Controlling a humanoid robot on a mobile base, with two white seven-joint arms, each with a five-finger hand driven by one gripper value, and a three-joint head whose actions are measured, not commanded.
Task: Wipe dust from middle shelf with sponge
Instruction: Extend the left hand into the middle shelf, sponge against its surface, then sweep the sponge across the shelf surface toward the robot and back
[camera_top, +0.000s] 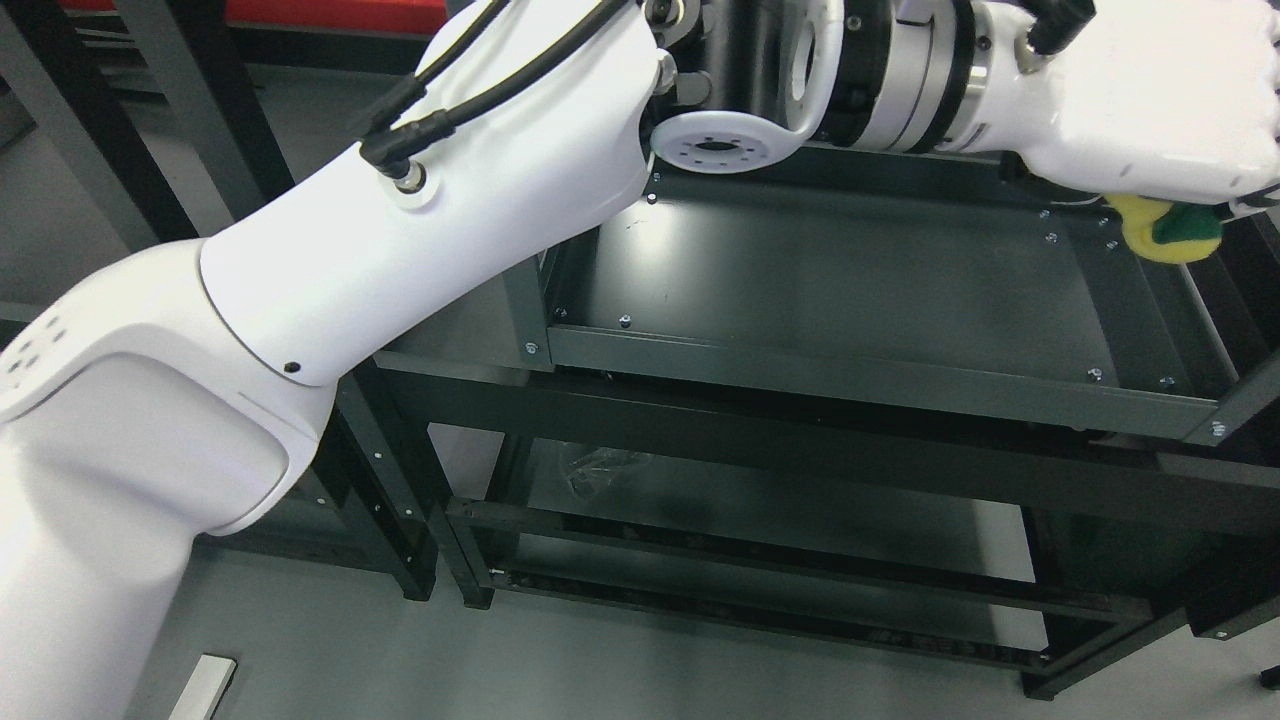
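One view is given — the head view. A left arm (330, 270) is seen reaching from the lower left across to the upper right, where its hand (1150, 110) is curled tight around a sponge (1172, 232), yellow with a green face. The sponge is held at the far right corner of the shelf (850, 280), just at its right rim; whether it touches the surface cannot be told. Lower tiers are seen beneath that shelf. The wiping step is judged to be in hand. A press down and a sweep leftward across the shelf is called for next — contact kept throughout.
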